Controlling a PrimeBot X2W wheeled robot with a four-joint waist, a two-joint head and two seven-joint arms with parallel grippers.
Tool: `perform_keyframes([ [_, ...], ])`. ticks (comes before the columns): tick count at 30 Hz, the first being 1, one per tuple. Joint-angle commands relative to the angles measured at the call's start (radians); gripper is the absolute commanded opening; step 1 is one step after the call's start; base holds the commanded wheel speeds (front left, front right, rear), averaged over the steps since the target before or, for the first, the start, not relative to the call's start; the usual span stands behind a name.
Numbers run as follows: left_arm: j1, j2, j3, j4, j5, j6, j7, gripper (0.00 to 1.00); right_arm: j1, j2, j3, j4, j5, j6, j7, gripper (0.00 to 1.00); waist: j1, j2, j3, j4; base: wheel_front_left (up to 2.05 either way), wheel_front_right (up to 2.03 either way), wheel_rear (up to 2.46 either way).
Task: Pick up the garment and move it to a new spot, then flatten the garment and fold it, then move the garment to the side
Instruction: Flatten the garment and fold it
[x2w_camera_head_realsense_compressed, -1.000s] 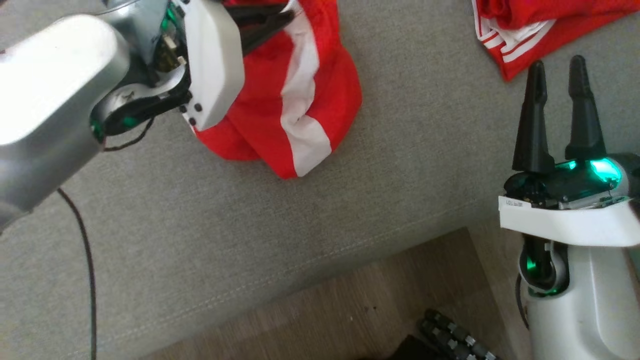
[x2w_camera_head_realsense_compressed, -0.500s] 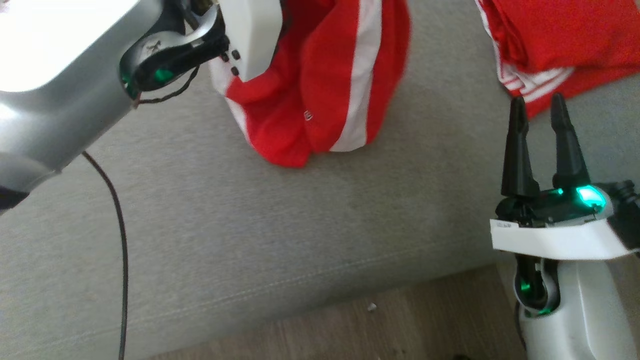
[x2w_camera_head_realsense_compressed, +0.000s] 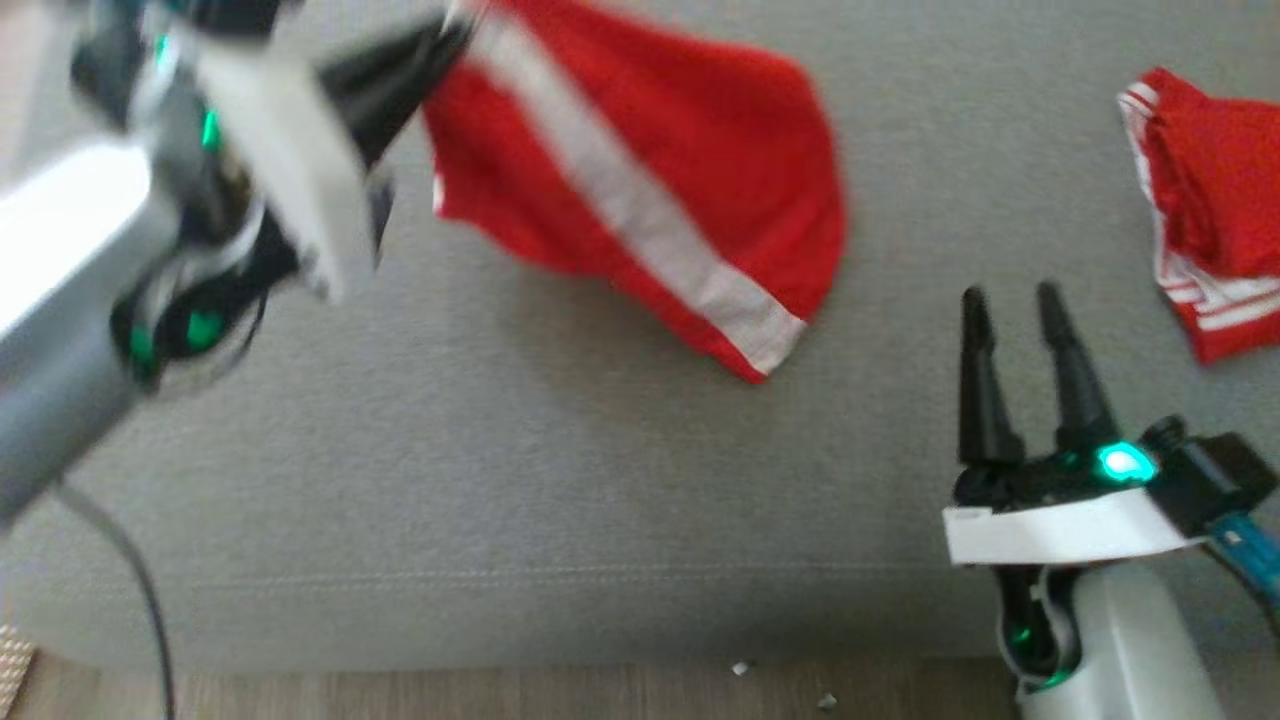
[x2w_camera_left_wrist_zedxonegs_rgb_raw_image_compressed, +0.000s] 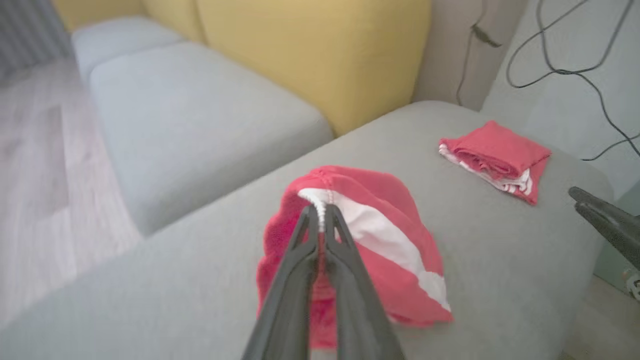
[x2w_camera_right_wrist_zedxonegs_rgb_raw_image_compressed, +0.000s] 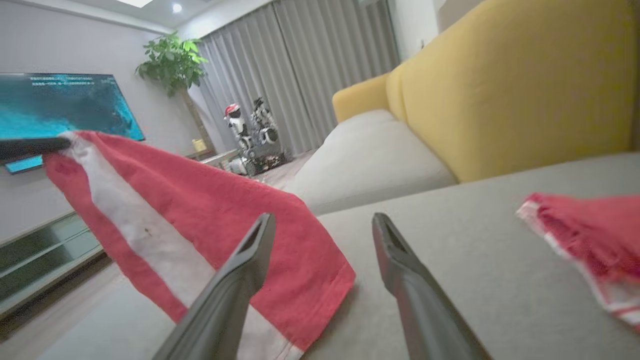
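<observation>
the left claw, pinching the red garment by its striped edge, held it up at ten o'clock so it draped onto the sofa seat, while the right claw hovered spread and empty at four o'clock, probably to catch a corner.

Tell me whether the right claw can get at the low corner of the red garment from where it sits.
Probably yes. The right claw stands open, and bare grey cushion lies between it and the low corner of the red garment; nothing blocks the way. The left claw grips the far end.
</observation>
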Motion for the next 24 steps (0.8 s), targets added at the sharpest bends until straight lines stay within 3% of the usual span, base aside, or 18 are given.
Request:
perform_keyframes([
  [1, 0.007, 0.055, 0.055, -0.029, -0.023, 0.014, -0.032, 0.0, 0.005, -0.003, 0.037, 0.0, 0.029, 0.003, -0.004, 1.0, 0.0, -0.0001, -0.014, 0.037, 0.0, 0.0, 0.0],
  [5, 0.155, 0.127, 0.062, -0.062, -0.077, 0.046, -0.137, 0.0, -0.012, -0.02, 0.114, 0.121, 0.129, 0.003, -0.004, 1.0, 0.0, -0.0001, -0.008, 0.066, 0.0, 0.0, 0.0],
  [9, 0.255, 0.148, 0.069, -0.052, -0.111, 0.053, -0.228, 0.0, -0.078, -0.042, 0.234, 0.283, 0.28, 0.003, 0.003, 1.0, 0.0, -0.0001, 0.0, 0.086, 0.0, 0.0, 0.0],
  [13, 0.305, 0.137, 0.072, -0.025, -0.125, 0.046, -0.263, 0.0, -0.178, -0.074, 0.323, 0.415, 0.364, 0.003, 0.02, 1.0, 0.0, -0.0001, 0.008, 0.102, 0.0, 0.0, 0.0],
  [21, 0.323, 0.097, 0.072, 0.022, -0.114, 0.026, -0.28, 0.0, -0.307, -0.092, 0.387, 0.627, 0.406, 0.003, 0.006, 1.0, 0.0, -0.0001, 0.008, 0.124, 0.0, 0.0, 0.0],
  [22, 0.323, 0.092, 0.072, 0.027, -0.113, 0.024, -0.281, 0.0, -0.311, -0.091, 0.396, 0.64, 0.42, 0.003, 0.005, 0.98, 0.0, -0.0001, 0.007, 0.127, 0.0, 0.0, 0.0],
  [23, 0.324, 0.088, 0.072, 0.032, -0.113, 0.021, -0.282, 0.0, -0.315, -0.09, 0.406, 0.651, 0.431, 0.003, 0.004, 0.91, 0.0, -0.0001, 0.005, 0.129, 0.0, 0.0, 0.0],
  [24, 0.324, 0.084, 0.071, 0.036, -0.112, 0.018, -0.282, 0.0, -0.318, -0.09, 0.414, 0.66, 0.442, 0.003, 0.002, 0.91, 0.0, -0.0001, 0.003, 0.131, 0.0, 0.0, 0.0],
])
